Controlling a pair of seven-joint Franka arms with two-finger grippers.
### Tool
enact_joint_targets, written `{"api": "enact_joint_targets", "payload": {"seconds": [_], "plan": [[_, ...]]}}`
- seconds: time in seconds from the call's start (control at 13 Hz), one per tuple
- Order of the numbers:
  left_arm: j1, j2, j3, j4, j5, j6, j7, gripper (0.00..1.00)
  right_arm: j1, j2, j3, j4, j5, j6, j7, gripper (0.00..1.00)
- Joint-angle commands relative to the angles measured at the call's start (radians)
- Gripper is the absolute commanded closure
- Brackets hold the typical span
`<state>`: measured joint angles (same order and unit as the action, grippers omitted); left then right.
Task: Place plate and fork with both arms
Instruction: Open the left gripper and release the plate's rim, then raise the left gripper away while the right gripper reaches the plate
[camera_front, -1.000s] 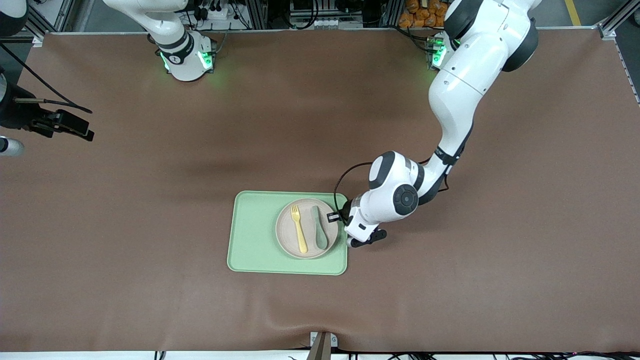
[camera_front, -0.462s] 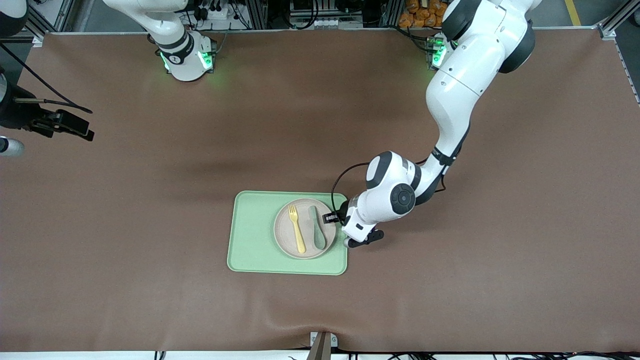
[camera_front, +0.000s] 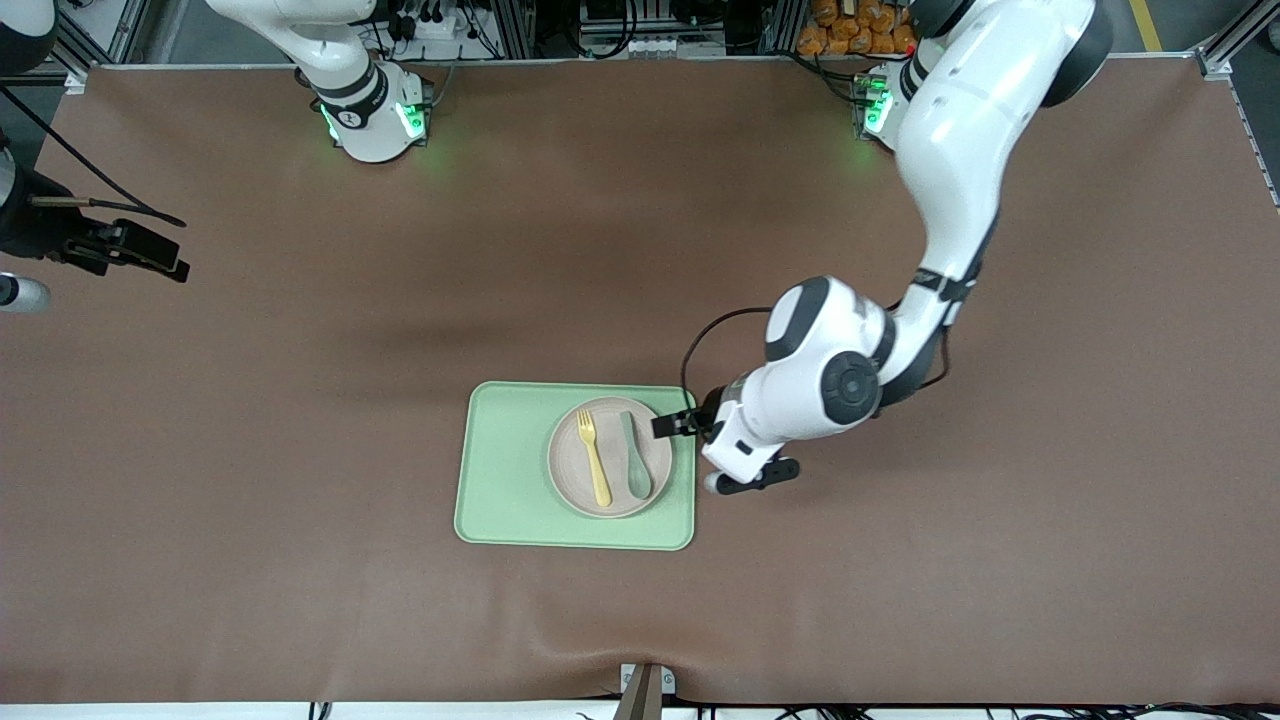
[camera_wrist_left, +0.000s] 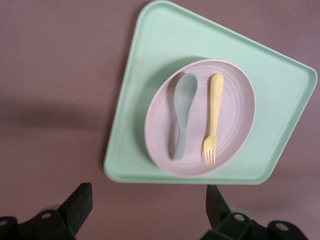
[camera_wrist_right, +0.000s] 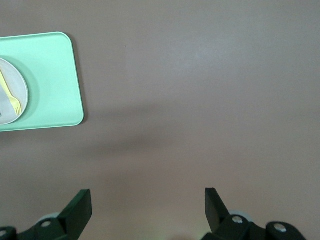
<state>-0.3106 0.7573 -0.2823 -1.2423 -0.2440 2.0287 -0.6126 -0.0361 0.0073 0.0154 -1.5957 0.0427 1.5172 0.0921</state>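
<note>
The off-white plate (camera_front: 610, 457) lies on the light-green tray (camera_front: 510, 470), toward the left arm's end of it. The pale-yellow fork (camera_front: 594, 458) lies on the plate beside a grey-green spoon (camera_front: 634, 458), tines toward the robots. My left gripper (camera_front: 700, 448) is open and empty, over the table just off the tray's edge at the left arm's end. Its wrist view shows the plate (camera_wrist_left: 235, 107), fork (camera_wrist_left: 214, 117) and spoon (camera_wrist_left: 183, 112) ahead of the open gripper (camera_wrist_left: 150, 202). My right gripper (camera_front: 140, 252) waits open over bare table at the right arm's end, also open in its wrist view (camera_wrist_right: 148, 202).
The brown mat (camera_front: 900, 560) covers the whole table. The right wrist view shows the tray (camera_wrist_right: 50, 75) off to one side, with the plate (camera_wrist_right: 12, 90) and fork (camera_wrist_right: 11, 97) on it. The arm bases stand along the table edge farthest from the front camera.
My left gripper has drawn back from the plate's rim toward the left arm's end of the table. The plate, fork and spoon rest on the tray. The right arm has not moved.
</note>
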Motion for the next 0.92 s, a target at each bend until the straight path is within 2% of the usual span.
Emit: {"api": "enact_joint_targets", "payload": {"seconds": [0.0, 0.15, 0.31, 0.54, 0.62, 0.85], "plan": [[0.066, -0.171, 0.011, -0.055, 0.073, -0.198, -0.013, 0.00, 0.007, 0.000, 0.011, 0.002, 0.014, 0.004, -0.005, 0.00], [0.123, -0.252, 0.011, -0.057, 0.142, -0.333, 0.028, 0.00, 0.024, 0.031, 0.011, 0.037, 0.016, 0.005, 0.001, 0.00], [0.171, -0.355, 0.011, -0.093, 0.237, -0.410, 0.057, 0.00, 0.088, 0.074, 0.009, 0.097, 0.013, -0.003, 0.005, 0.00], [0.282, -0.542, 0.003, -0.245, 0.267, -0.416, 0.176, 0.00, 0.123, 0.137, 0.011, 0.126, 0.038, 0.021, 0.038, 0.00], [0.319, -0.588, 0.002, -0.279, 0.256, -0.416, 0.230, 0.00, 0.142, 0.166, 0.011, 0.154, 0.074, 0.046, 0.069, 0.00], [0.358, -0.685, 0.002, -0.351, 0.253, -0.416, 0.267, 0.00, 0.215, 0.244, 0.011, 0.189, 0.082, 0.115, 0.175, 0.00]]}}
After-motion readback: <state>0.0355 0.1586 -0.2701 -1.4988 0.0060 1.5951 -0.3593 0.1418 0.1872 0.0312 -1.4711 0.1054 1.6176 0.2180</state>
